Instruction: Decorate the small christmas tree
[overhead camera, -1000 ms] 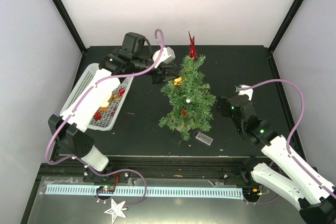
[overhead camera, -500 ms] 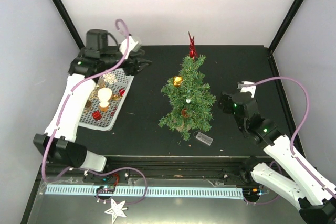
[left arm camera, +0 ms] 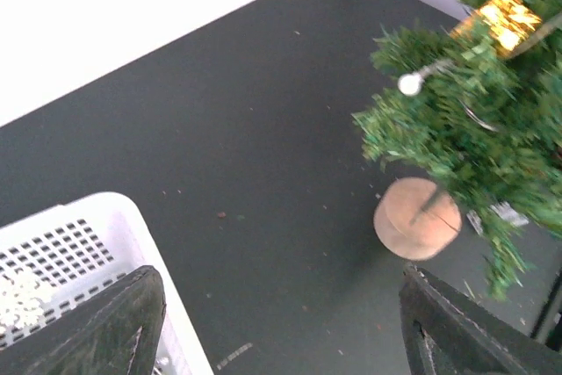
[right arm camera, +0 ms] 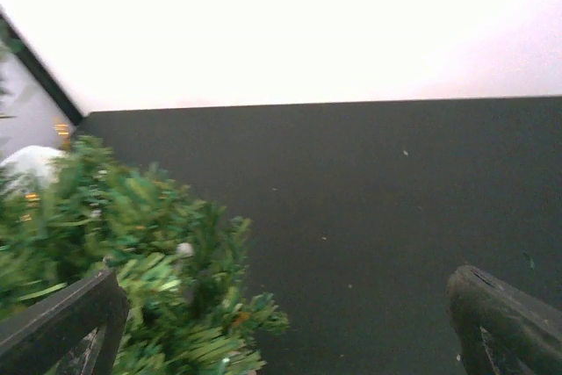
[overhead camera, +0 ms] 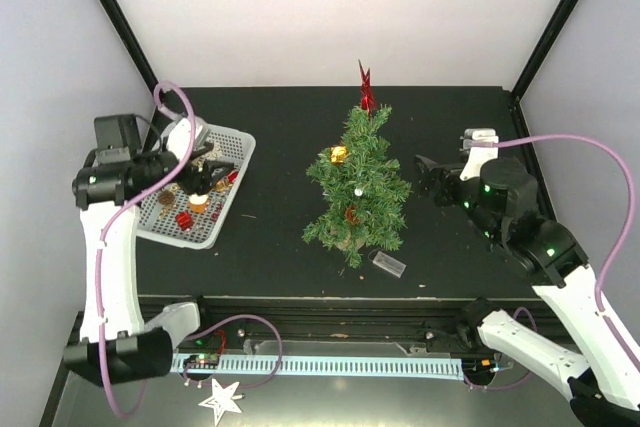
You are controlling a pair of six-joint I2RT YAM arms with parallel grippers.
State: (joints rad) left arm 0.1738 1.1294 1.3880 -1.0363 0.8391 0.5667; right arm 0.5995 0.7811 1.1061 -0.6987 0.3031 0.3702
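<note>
The small christmas tree point(overhead camera: 357, 192) stands upright mid-table on its tan base point(overhead camera: 347, 243). It carries a red star topper point(overhead camera: 366, 90), a gold ornament point(overhead camera: 339, 155) and a white bead point(overhead camera: 357, 190). My left gripper point(overhead camera: 207, 173) is open and empty over the white basket point(overhead camera: 226, 209). In the left wrist view point(left arm camera: 281, 340) its fingers point(left arm camera: 123, 331) frame bare table, with the tree point(left arm camera: 474, 129) and its base point(left arm camera: 417, 219) to the right. My right gripper point(overhead camera: 424, 175) is open and empty just right of the tree. The tree fills the lower left of the right wrist view point(right arm camera: 132, 252).
The basket holds a white-gold bulb point(overhead camera: 198, 183), red ornaments point(overhead camera: 185, 219) and a white snowflake point(overhead camera: 165, 199). A clear plastic piece point(overhead camera: 389, 264) lies in front of the tree. A white star point(overhead camera: 220, 402) lies below the table's near edge.
My left arm swung away from the tree to the left and now hangs over the basket. My right arm rose and shifted slightly right. The tree has not moved.
</note>
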